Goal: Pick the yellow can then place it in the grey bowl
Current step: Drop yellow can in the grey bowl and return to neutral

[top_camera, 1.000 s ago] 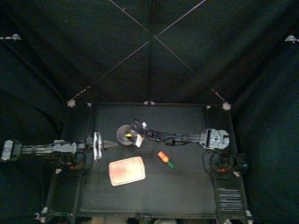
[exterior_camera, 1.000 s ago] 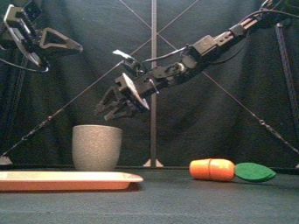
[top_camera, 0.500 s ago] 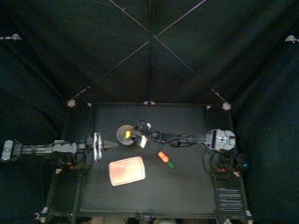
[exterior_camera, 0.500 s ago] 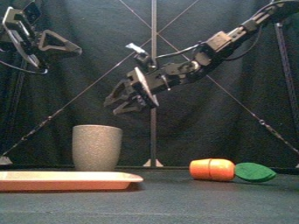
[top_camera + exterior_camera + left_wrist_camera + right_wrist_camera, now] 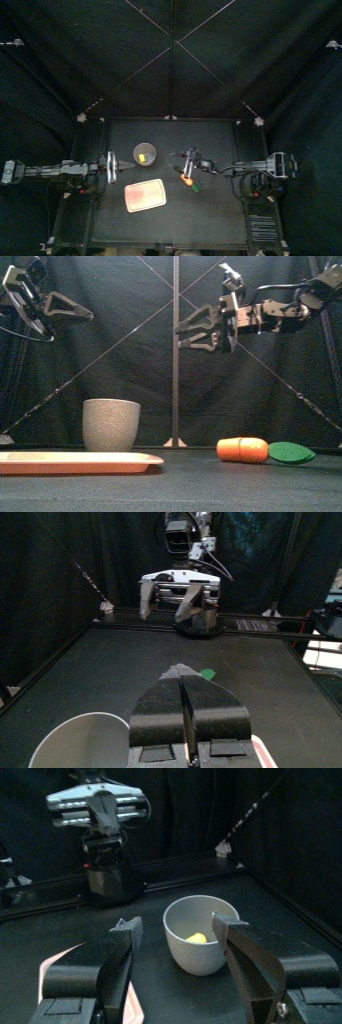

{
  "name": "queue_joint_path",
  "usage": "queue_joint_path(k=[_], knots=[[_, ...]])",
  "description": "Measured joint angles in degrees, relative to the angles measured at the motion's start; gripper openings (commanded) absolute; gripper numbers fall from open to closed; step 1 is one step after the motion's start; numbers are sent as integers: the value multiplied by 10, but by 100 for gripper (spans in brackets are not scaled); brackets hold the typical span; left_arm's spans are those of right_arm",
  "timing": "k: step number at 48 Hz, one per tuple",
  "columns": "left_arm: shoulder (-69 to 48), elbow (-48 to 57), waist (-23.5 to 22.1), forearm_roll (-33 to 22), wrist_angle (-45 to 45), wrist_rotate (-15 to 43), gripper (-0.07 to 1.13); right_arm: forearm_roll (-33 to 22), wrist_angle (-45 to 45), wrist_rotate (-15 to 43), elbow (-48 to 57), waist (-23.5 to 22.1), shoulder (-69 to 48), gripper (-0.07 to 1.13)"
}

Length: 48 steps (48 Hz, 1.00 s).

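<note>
Lying closest to the front edge of the black table [image 5: 214,215] is a flat pink plastic tray [image 5: 74,462]. A little behind it and to the right rests an orange toy carrot with a green leaf end [image 5: 243,449], apart from the tray. Further back stands the tall grey speckled cup [image 5: 111,424], upright, behind the tray. Inside it, at the bottom, lies the small yellow can [image 5: 198,939]; its shape is hard to see. The right gripper [image 5: 187,334] hangs high in the air, to the right of the cup and not touching it, with its two jaws spread wide and empty. The left gripper [image 5: 185,697] is raised at the left side of the table, well apart from the cup, its jaws pressed together and pinching nothing.
</note>
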Motion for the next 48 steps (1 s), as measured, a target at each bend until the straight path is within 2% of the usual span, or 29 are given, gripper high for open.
queue_joint_path(k=[9,19,48], knots=[[1,1,1,0,6,1,1,-3,-30,-3,54,37,-55,92],[1,1,1,-1,11,0,1,-16,-32,0,64,58,-60,92],[0,4,7,-2,32,1,1,-16,-32,0,69,61,-60,92]])
